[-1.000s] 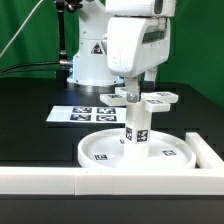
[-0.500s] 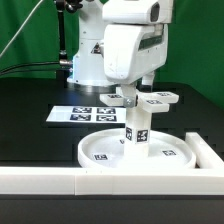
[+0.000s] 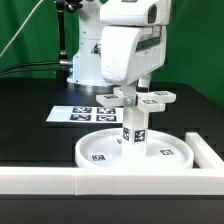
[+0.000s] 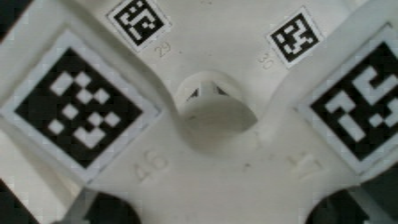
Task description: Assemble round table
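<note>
Jaws: apart, though we cannot tell just how far or whether they are moving. The gripper's fingers show below the arm's white wrist housing, and the wrist view shows the fingertips at its bottom edge, with white plastic and tags filling the frame.

Nearest in the exterior view, the long white border wall (image 3: 110, 180) runs across the foreground, turning a corner on the exterior view's right. Just behind it lies the large rimmed round disc (image 3: 100, 152), flat on the black table (image 3: 30, 110), touching or almost touching the wall. The short cylindrical post (image 3: 135, 130) stands upright at the disc's centre. On top of the post sits the cross-shaped piece (image 3: 140, 98), lying level, its tagged arms reaching out to both sides; the gripper is directly above its hub, pointing straight down.

Behind the disc, the marker board (image 3: 78, 114) lies flat. Farthest back we see the arm's base.

The wrist view looks straight onto the cross-shaped piece (image 4: 210, 110), with the hub hole near mid-frame and four tags around it.

Against one second ago: the wrist housing has shifted slightly toward the exterior view's left; the disc, post and cross have shifted slightly left too.
</note>
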Action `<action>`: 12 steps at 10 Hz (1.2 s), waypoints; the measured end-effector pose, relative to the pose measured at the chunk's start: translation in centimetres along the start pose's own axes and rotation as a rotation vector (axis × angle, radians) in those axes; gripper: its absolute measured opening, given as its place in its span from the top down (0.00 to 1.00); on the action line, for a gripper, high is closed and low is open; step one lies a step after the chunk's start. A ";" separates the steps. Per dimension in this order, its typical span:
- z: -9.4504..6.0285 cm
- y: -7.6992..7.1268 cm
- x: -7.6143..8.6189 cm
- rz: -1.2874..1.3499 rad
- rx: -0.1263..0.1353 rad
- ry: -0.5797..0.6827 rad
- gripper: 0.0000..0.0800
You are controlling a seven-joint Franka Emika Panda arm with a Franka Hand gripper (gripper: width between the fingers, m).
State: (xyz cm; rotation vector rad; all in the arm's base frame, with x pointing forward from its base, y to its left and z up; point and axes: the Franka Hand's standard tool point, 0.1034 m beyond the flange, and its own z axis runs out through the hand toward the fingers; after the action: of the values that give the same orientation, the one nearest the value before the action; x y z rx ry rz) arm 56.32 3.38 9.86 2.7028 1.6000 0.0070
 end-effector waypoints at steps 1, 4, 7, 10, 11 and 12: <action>0.0 0.0 0.0 0.014 0.000 0.000 0.45; 0.0 -0.1 0.0 0.177 0.002 0.001 0.45; 0.1 -0.3 0.2 0.619 0.002 0.009 0.45; 0.1 -0.4 0.4 0.898 0.001 0.010 0.45; 0.1 -0.3 0.5 0.912 -0.004 0.018 0.45; 0.1 -0.3 0.5 1.012 -0.002 0.019 0.45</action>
State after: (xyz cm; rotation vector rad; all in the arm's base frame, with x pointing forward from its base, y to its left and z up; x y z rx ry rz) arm 56.27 4.00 9.75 3.1490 0.0893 0.0325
